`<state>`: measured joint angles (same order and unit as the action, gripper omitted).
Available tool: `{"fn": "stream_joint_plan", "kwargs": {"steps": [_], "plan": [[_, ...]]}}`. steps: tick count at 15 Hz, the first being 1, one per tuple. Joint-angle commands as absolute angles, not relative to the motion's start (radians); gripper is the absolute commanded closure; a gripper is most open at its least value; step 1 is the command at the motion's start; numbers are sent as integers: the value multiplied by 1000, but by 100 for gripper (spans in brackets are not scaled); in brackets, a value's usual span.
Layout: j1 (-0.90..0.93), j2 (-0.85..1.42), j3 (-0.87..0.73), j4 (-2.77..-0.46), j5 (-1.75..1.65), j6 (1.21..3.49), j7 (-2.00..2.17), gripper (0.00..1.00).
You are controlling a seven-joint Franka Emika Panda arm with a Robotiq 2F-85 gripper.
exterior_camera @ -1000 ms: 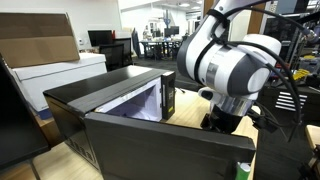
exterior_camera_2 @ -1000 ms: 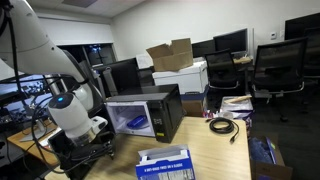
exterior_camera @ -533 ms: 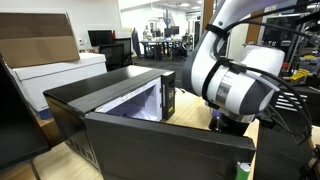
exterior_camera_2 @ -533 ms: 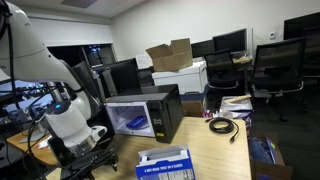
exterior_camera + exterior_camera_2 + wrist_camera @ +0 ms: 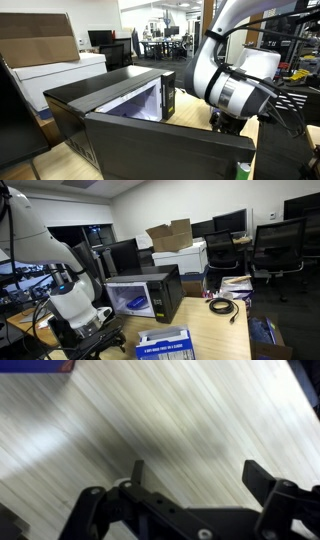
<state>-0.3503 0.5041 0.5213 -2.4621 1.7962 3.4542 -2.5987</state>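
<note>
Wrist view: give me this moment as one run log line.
jaws: open, empty | over: wooden tabletop | nearby: blue box, microwave | arm: beside microwave

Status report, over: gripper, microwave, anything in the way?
Gripper open, empty, above wooden table. Microwave alongside, untouched. Blue box close by.

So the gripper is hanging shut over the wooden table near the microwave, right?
Not shut. The wrist view shows the gripper open, its fingers spread wide with only bare wood between them and nothing held. The rest is right: it hangs over the wooden table, near the microwave.
</note>
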Motion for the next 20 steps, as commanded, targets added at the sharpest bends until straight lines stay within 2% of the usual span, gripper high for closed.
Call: {"fn": "stream_joint_plan", "kwargs": {"steps": [1,4,10,16,20], "plan": [[-404,468,550,-2400,1957,3454,-2638,0],[-438,443,571,-2325,2104,3454,-2619,0],[-355,399,429,-2207,2378,3454,-2615,0],[-527,365,636,-2097,2455,3452,-2630,0],[-587,358,711,-2129,2427,3400,-2623,0]]}}
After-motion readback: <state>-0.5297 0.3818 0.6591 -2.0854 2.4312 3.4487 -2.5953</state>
